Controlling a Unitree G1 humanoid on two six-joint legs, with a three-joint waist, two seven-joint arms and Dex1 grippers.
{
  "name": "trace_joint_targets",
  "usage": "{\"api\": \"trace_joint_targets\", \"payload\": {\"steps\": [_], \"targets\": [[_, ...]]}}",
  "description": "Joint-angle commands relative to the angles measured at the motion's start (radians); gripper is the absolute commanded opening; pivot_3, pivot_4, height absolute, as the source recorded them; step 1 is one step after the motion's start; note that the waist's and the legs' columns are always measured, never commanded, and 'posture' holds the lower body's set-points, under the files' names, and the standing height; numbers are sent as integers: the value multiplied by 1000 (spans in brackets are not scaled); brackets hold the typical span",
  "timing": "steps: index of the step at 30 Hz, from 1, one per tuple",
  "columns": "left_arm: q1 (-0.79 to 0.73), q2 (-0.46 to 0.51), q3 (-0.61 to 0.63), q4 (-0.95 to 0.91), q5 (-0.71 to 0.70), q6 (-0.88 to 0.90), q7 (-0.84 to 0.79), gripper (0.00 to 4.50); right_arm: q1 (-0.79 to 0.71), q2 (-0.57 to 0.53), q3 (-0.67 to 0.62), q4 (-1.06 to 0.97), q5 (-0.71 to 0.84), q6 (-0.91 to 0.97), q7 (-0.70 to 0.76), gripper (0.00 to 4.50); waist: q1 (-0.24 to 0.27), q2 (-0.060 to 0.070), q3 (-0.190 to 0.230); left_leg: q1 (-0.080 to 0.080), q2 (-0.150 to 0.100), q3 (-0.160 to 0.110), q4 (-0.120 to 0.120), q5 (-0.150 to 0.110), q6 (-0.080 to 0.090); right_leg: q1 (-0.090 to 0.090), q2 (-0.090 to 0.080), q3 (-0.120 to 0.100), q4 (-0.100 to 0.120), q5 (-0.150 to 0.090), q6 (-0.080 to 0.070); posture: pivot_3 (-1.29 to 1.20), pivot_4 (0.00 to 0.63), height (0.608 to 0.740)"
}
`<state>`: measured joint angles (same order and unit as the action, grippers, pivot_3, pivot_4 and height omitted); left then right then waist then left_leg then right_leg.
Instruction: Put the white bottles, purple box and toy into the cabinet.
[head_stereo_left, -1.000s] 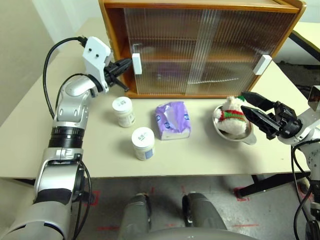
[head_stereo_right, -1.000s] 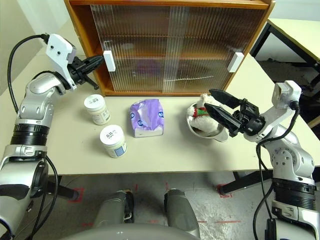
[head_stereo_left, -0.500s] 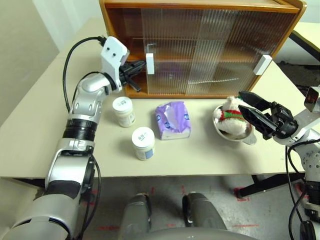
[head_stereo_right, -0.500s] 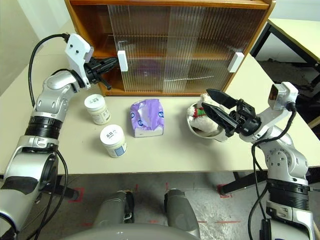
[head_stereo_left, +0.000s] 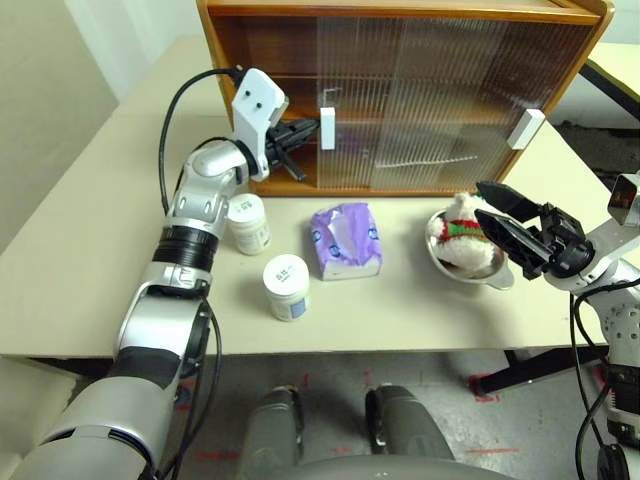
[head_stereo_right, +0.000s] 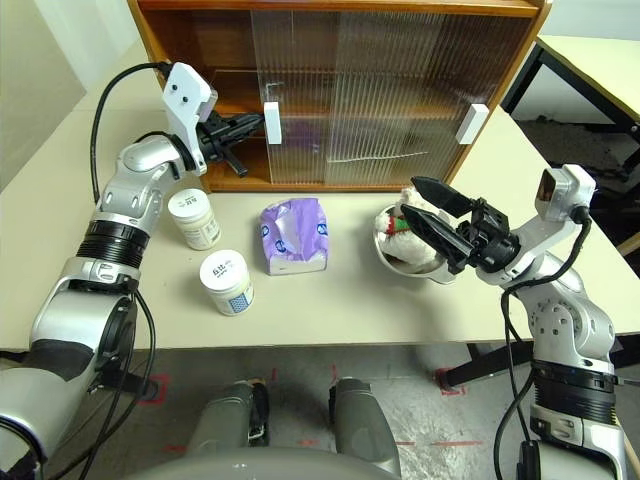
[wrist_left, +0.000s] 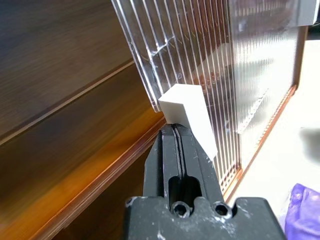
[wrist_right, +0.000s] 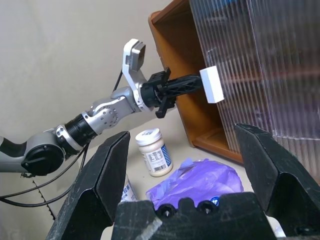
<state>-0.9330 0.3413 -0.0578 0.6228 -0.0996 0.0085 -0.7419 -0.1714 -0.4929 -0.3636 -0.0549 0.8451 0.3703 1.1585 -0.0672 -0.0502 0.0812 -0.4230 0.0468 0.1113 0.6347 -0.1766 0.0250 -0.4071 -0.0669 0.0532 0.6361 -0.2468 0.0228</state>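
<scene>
The cabinet (head_stereo_left: 400, 15) stands at the back of the table. Its left sliding door is pushed partway right, baring the left end of the shelf. My left gripper (head_stereo_left: 312, 130) is shut, its tips against the left side of that door's white handle (head_stereo_left: 327, 128). Two white bottles (head_stereo_left: 247, 222) (head_stereo_left: 287, 287) stand in front of the cabinet on the left, the purple box (head_stereo_left: 346, 240) beside them. The toy (head_stereo_left: 460, 232) lies in a metal bowl (head_stereo_left: 480, 275). My right gripper (head_stereo_left: 480, 200) hangs open just right of the toy, holding nothing.
The right door's handle (head_stereo_left: 527, 129) sits near the cabinet's right end. The table's front edge (head_stereo_left: 300, 345) runs close below the nearer bottle. Another table (head_stereo_left: 615, 65) stands at the far right.
My left gripper has moved right with the left door's handle, and the door has slid right, widening the opening. The right gripper has shifted slightly left.
</scene>
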Motion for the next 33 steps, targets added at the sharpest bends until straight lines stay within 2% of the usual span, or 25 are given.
{"api": "trace_joint_targets", "payload": {"steps": [1, 15, 24, 29, 33], "targets": [[-31, -26, -18, 59, 19, -34, -12, 48, 9, 3, -1, -23, 14, -5, -8, 4500, 0, 0, 0, 0, 0, 0, 0, 0, 0, 0, 0, 0, 0, 0, 0, -110, 75, 740], [-89, -94, -35, 116, 42, -84, -24, 48, -14, 28, 12, 0, 2, -21, -2, 4500, 0, 0, 0, 0, -1, -4, 0, 0, 0, 0, 1, 0, 0, 0, 1, -91, 63, 740], [-139, -150, -46, 238, 57, -158, -24, 48, 57, 30, -8, -41, 32, -3, -4, 4500, -1, 1, 0, -1, -2, -4, 0, 0, 0, 0, 1, -1, 0, -1, 1, -101, 33, 740], [-150, -139, -30, 245, 50, -179, -28, 48, 61, 29, -17, -45, 48, -10, -13, 4500, -7, 1, -1, -1, -2, -4, 1, 0, 0, 0, 1, -1, 0, -1, 2, -100, 27, 740], [-102, -102, -2, 163, 15, -166, -60, 48, 51, 36, -3, -30, 40, -22, -14, 4500, -21, 1, -1, -1, -2, -4, 1, 0, 0, 0, 1, -2, 0, 0, 2, -72, 22, 740]]}}
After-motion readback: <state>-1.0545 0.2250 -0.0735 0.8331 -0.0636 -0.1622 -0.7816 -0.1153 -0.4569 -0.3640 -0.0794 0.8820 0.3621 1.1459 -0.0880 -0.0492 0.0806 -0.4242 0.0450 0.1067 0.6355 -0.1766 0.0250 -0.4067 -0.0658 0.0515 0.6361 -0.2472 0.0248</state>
